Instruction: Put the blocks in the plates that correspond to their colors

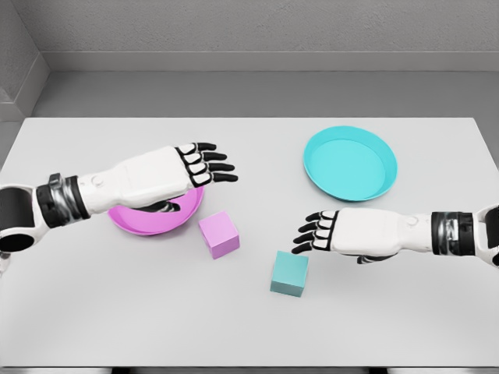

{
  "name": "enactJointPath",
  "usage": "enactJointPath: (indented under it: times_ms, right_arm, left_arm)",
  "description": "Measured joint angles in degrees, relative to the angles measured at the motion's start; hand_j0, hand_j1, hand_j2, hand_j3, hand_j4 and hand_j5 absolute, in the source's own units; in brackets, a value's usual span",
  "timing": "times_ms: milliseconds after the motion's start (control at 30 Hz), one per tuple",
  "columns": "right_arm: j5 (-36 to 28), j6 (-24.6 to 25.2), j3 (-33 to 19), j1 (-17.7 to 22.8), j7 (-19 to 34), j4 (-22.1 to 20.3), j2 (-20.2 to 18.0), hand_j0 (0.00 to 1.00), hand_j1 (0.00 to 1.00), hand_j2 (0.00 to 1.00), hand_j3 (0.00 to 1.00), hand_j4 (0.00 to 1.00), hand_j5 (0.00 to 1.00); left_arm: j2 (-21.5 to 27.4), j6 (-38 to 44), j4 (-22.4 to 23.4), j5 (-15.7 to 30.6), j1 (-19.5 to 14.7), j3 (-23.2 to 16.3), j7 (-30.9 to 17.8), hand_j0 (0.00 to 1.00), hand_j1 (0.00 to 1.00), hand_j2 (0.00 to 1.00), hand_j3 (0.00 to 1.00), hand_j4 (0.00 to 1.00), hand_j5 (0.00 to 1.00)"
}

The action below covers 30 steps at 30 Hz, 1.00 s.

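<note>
The bench (249, 327) has a smooth, matt, pale grey top with no grain or sheen. The pink plate (148, 222), near its left edge, and the cyan plate (351, 164), toward its far right corner, look like smooth plastic with a soft, even finish. The pink block (219, 234) and the cyan block (289, 273), nearer the front edge, have flat, matt, plain faces. The left hand (199, 167) and right hand (331, 232) have smooth white shells like hard plastic, with darker, matt black fingers (220, 166).
</note>
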Motion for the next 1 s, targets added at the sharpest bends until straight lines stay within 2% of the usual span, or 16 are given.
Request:
enactJointPath:
  times_ms: [500, 1000]
  right_arm:
    - [0.6, 0.0, -0.4, -0.3, 0.1, 6.8, 6.6, 1.0, 1.0, 1.0, 1.0, 1.0, 1.0]
    - [2.1, 0.0, 0.6, 1.6, 0.1, 10.0, 9.0, 1.0, 1.0, 1.0, 1.0, 1.0, 1.0]
  left_arm:
    - [-1.7, 0.0, 0.4, -3.2, -1.4, -4.8, -1.6, 1.0, 1.0, 1.0, 1.0, 1.0, 1.0]
    - [-3.6, 0.0, 4.2, -4.4, -1.7, -6.6, -1.8, 1.0, 1.0, 1.0, 1.0, 1.0, 1.0]
